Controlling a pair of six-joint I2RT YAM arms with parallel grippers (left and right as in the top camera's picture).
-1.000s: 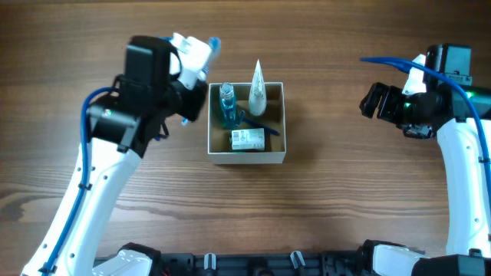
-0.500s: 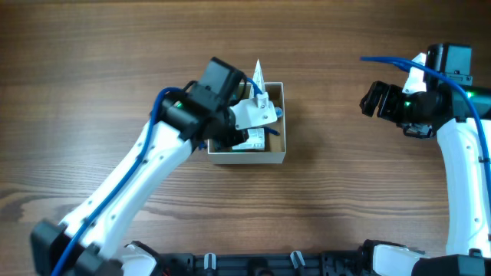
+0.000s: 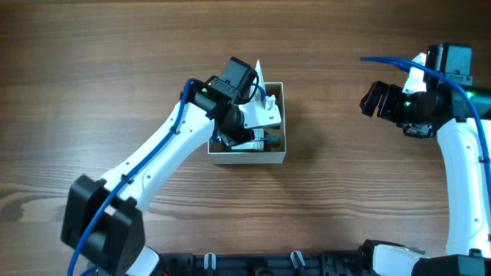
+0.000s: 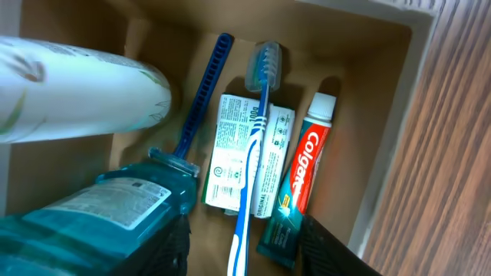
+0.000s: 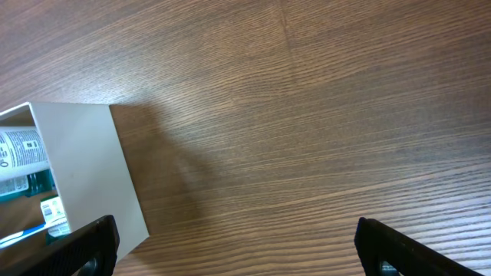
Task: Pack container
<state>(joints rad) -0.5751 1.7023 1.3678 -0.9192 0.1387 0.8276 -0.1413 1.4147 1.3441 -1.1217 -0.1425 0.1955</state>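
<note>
From above, the container sits near the middle of the surface, slightly toward the far edge. The left tool hangs over its inside. The right tool is near the right edge, well apart from the box.

Left wrist view: the left tool's fingers are partly open and grip nothing. Below them a blue-and-white toothbrush lies on a white-and-green packet. A toothpaste tube lies just beside the packet, and a blue razor, a teal mouthwash bottle and a white tube lie on the other side.

Right wrist view: the right tool is wide open and empty over bare wood, with the container's white wall at the left.
</note>
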